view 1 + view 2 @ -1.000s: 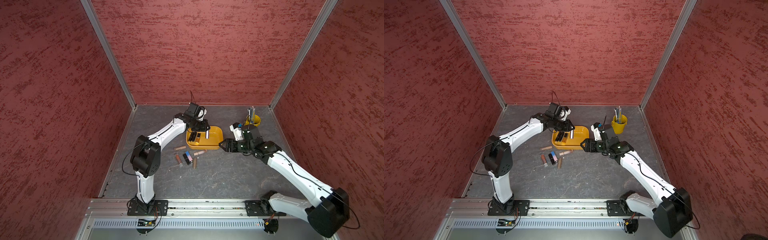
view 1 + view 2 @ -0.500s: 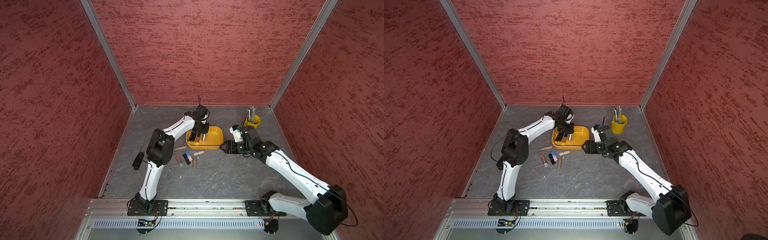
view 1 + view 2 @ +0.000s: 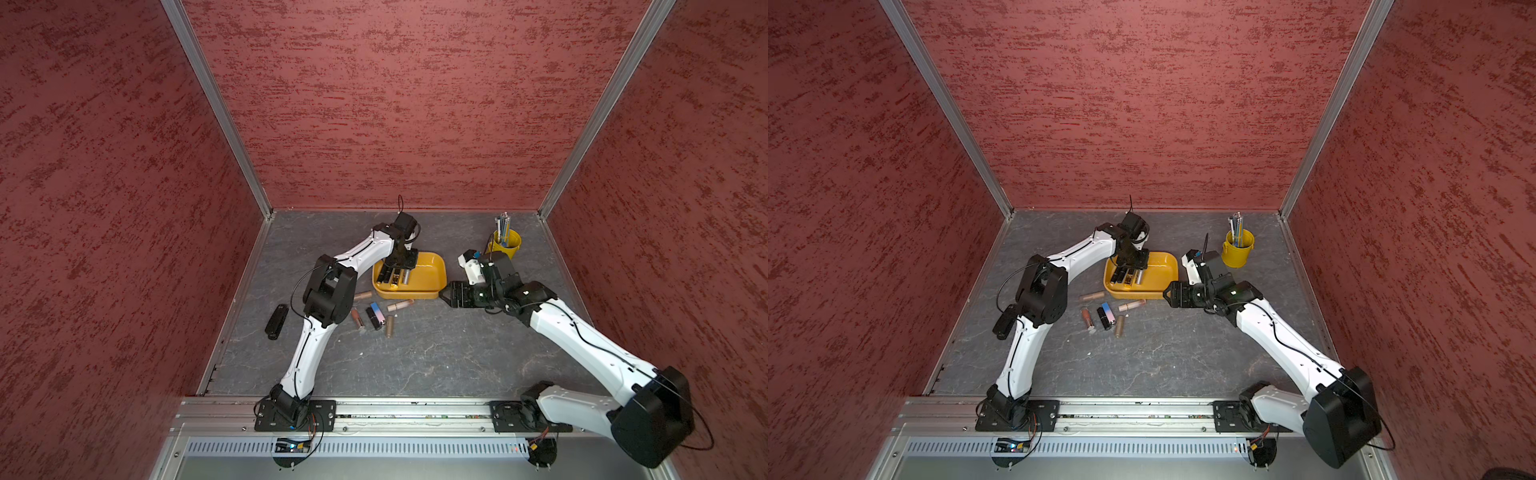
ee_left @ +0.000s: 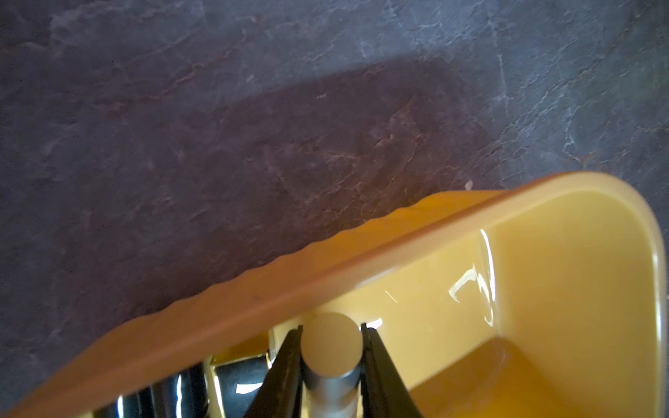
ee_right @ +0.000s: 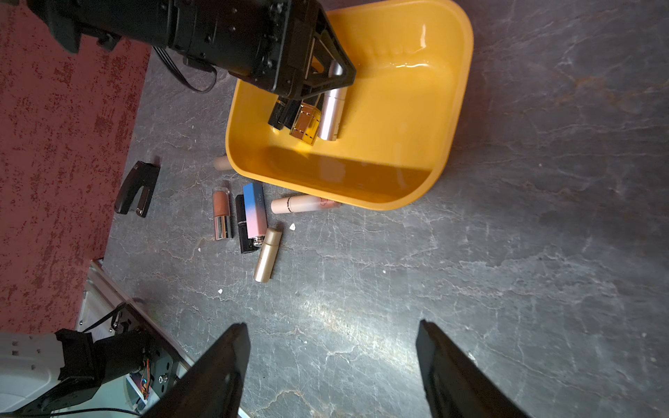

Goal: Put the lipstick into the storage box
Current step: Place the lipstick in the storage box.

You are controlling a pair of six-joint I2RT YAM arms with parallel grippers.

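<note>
Your left end effector [image 4: 331, 327] is clamped on a silver lipstick [image 5: 332, 108], gripped across the round barrel near one end. It sits low inside the storage box [image 5: 467, 54], just beside the dark and gold-trimmed tubes [image 5: 306, 123] lying there. Whether it touches the box floor cannot be told. Your right end effector [image 5: 330, 324] has its fingers wide apart, holds nothing, and hangs over bare bench [image 5: 506, 253] near the box.

Handling, by judgement: the tube looks light, rigid and smooth-finished, so it is liable to slip and roll. Take such tubes across the barrel at mid-length.

The box is glossy mustard plastic, shallow, with rounded corners and a flared rim. On the slate-patterned bench lie a gold cylinder [image 5: 268, 255], a square blue-to-pink case [image 5: 255, 213] and a pale pink tube [image 5: 304, 204].
</note>
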